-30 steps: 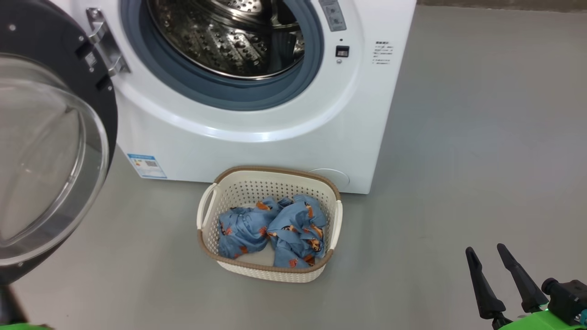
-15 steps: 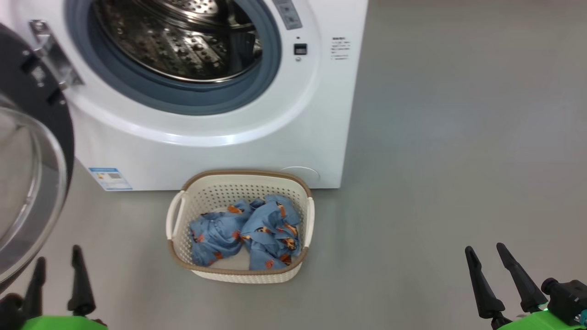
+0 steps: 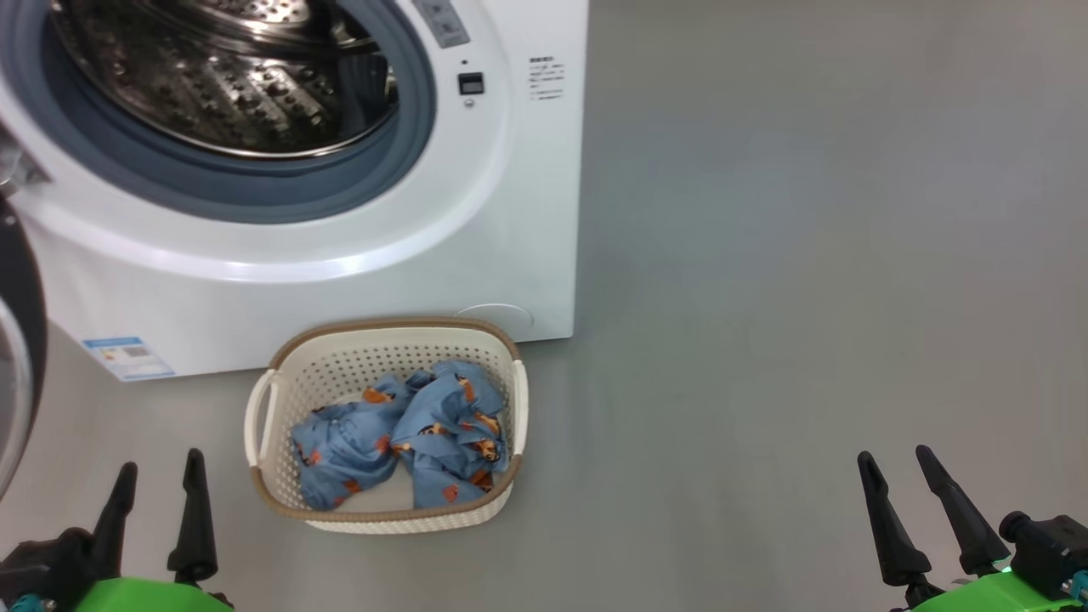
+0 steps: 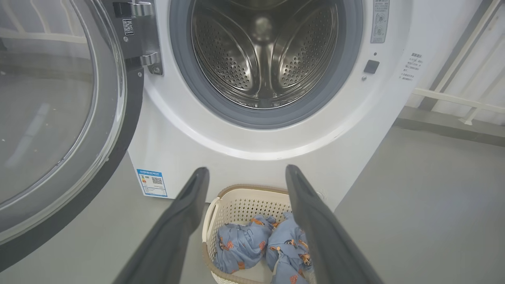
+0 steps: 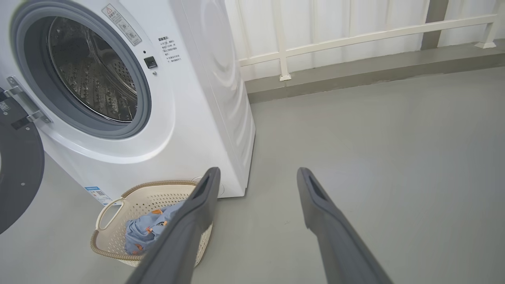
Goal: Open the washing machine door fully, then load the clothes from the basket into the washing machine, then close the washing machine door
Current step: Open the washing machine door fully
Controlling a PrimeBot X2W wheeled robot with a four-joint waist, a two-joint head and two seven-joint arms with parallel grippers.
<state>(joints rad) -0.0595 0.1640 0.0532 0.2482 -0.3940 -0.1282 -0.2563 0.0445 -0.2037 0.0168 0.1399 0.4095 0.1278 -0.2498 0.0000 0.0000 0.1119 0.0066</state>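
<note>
The white washing machine (image 3: pixel 476 212) stands at the upper left with its steel drum (image 4: pixel 264 51) exposed. The washing machine door (image 4: pixel 130 118) hangs swung out to the left, its black rim at the head view's left edge (image 3: pixel 21 340). The cream basket (image 3: pixel 382 327) sits on the floor against the machine's front. Two light-blue printed clothes (image 3: pixel 399 433) lie crumpled inside it. My left gripper (image 3: pixel 161 463) is open, low and left of the basket, holding nothing. Far to the right of the basket, my right gripper (image 3: pixel 894 455) is open too, over the floor.
Grey floor (image 3: pixel 807 297) stretches right of the machine. A white railing (image 5: pixel 355 35) on a raised kerb runs behind it. A small blue label sticker (image 3: pixel 127 357) marks the machine's lower left front. The open door juts out beside my left arm.
The head camera has swung right, so the machine and basket sit further left in the picture. My left gripper has come into view at the lower left, open. The right gripper has moved a little.
</note>
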